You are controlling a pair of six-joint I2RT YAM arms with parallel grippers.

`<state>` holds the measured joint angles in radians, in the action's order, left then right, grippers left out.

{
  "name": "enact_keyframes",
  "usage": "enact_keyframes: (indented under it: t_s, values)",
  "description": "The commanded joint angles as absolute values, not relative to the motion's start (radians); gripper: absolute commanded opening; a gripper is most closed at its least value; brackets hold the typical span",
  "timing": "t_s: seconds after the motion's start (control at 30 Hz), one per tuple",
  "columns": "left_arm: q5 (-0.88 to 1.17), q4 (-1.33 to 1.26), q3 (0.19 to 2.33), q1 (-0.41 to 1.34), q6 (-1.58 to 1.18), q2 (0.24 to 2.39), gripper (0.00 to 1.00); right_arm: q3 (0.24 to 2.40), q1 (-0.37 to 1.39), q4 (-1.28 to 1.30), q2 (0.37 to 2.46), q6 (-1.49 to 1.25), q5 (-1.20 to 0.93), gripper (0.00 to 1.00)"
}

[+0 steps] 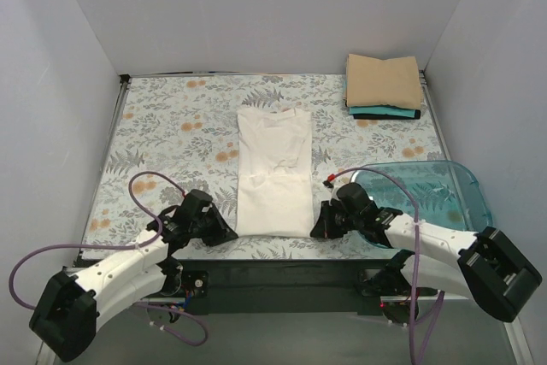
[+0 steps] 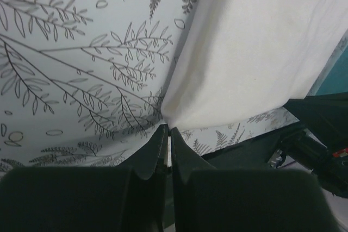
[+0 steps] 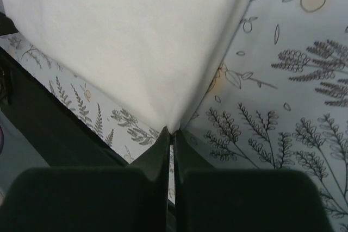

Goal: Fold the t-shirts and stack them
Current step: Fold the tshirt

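Observation:
The off-white t-shirt [image 1: 273, 168] lies flat in the middle of the table, sleeves folded in, collar at the far end. My left gripper [image 1: 229, 232] is shut on its near left corner [image 2: 179, 110]. My right gripper [image 1: 318, 230] is shut on its near right corner [image 3: 163, 107]. Both grippers sit low at the table's near edge. A stack of folded t-shirts, tan [image 1: 383, 80] on top of teal [image 1: 385, 111] and black, rests at the far right corner.
A clear blue plastic tub [image 1: 436, 190] stands at the near right, just behind my right arm. The floral table cover [image 1: 162, 134] spreads under everything. The black table edge [image 2: 261, 145] runs close by both grippers. White walls enclose the table.

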<state>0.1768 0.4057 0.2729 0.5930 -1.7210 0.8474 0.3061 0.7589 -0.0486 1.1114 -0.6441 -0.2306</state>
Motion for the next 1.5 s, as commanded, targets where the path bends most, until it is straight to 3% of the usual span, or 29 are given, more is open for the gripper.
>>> enact_keyframes:
  t_s: [0.0,0.37,0.87,1.23,1.47]
  values:
    - [0.222,0.511,0.268,0.626,-1.776,0.758,0.00,0.276,0.787,0.060,1.034,-0.661,-0.273,0.01]
    - [0.161,0.607,0.409,0.675,-1.775,0.670,0.00,0.392,0.816,0.176,0.896,-0.592,-0.172,0.01]
    - [-0.075,0.555,0.678,0.675,-1.724,0.893,0.00,0.686,0.776,0.262,0.975,-0.411,0.032,0.01]
    - [-0.279,0.572,0.876,0.672,-1.694,1.029,0.00,0.859,0.577,0.239,1.136,-0.289,-0.189,0.01]
    - [-0.356,0.580,1.061,0.638,-1.635,1.224,0.00,0.986,0.486,0.229,1.250,-0.248,-0.322,0.01]
